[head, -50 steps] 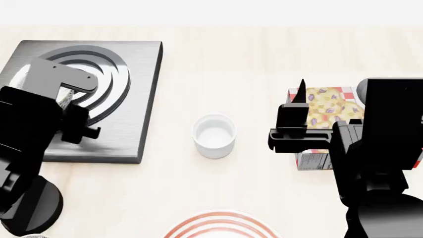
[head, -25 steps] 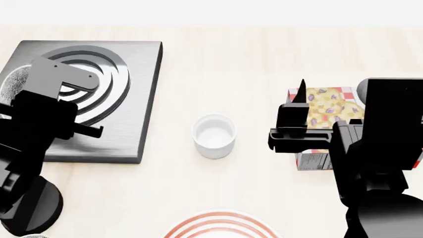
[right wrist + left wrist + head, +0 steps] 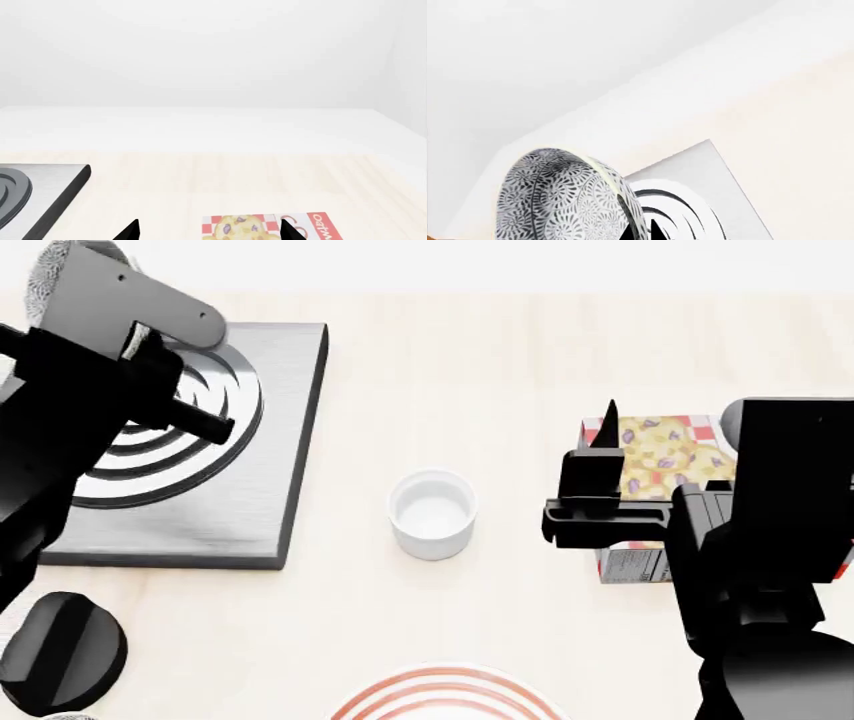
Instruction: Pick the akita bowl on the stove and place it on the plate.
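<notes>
pale tabletop (image 3: pixel 534 360); akita bowl (image 3: pixel 564 197) (edge-on) has its rim between left jaws' tips.

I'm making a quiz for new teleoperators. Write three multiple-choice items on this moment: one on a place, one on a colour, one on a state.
1. Where does the small plain white cup stand?
A. on the grey stove slab
B. on the wooden table, between the stove and the box
C. on the plate

2. What colour are the rings on the large round white plate?
A. red
B. blue
C. green

3. What state is the speckled grey-and-white akita bowl in?
A. flat on the burner rings
B. lying on the plate
C. raised off the stove, tilted, at the left gripper

Key:
1 B: in the head view the cup sits on bare light wood table, with the flat dark-grey metal stove on one side and the patterned food box on the other.
2 A: the red arcs show at the head view's bottom edge.
3 C: the left wrist view shows the bowl on edge above the stove.
</notes>
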Tool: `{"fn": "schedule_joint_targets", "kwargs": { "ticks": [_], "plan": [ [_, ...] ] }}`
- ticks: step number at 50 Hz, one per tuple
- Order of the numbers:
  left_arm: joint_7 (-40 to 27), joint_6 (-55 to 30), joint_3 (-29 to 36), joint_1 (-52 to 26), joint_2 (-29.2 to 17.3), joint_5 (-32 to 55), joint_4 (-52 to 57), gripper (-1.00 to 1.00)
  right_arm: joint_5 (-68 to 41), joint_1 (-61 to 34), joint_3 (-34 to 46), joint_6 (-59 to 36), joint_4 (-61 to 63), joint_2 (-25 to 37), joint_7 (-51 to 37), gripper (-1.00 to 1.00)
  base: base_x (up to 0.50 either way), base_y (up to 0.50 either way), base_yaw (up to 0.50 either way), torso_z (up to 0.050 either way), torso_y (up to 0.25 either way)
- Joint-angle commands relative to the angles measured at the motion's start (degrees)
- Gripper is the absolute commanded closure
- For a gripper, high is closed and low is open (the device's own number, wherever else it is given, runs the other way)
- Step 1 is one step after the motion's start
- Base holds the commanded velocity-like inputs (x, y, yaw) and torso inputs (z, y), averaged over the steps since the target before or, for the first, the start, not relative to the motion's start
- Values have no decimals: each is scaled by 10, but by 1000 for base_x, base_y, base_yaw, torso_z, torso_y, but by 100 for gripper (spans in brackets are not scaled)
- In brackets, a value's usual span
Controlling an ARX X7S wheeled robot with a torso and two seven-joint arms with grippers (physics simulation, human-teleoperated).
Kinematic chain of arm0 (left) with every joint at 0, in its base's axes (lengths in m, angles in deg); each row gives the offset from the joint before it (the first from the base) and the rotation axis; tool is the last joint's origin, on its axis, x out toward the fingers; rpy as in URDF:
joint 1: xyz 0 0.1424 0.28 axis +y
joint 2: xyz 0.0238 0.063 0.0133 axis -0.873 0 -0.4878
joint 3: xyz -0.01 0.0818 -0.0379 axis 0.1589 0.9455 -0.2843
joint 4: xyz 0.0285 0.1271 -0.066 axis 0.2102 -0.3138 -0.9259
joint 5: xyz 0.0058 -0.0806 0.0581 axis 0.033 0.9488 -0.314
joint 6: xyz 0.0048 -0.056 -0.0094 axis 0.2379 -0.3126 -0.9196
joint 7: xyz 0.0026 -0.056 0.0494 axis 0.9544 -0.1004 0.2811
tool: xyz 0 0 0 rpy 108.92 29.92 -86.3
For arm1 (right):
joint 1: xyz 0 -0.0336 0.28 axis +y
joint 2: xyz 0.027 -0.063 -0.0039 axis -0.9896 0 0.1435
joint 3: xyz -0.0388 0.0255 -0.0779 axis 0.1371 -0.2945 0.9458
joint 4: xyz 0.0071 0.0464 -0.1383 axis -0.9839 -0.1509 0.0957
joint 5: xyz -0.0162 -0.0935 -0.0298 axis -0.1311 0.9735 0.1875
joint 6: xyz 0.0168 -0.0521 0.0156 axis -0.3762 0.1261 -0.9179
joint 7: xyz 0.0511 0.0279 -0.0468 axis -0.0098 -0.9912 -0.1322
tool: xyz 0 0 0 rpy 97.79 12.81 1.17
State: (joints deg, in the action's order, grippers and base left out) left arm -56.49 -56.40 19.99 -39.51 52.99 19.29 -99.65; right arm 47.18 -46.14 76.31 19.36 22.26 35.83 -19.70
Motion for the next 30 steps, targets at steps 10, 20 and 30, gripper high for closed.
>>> {"fn": "schedule_joint_targets", "kwargs": {
  "ticks": [10, 20, 30],
  "plan": [
    [127, -25, 155, -48, -98, -35, 256, 100, -6, 1, 0, -4, 5, 1, -6, -100, 0, 0, 0, 0, 0],
    [198, 20, 236, -79, -151, -68, 356, 100, -4, 2, 3, 7, -4, 3, -4, -100, 0, 0, 0, 0, 0],
    [253, 44, 277, -113, -180, -83, 426, 100, -8, 2, 4, 5, 0, 5, -7, -100, 0, 0, 0, 0, 0]
  ]
}}
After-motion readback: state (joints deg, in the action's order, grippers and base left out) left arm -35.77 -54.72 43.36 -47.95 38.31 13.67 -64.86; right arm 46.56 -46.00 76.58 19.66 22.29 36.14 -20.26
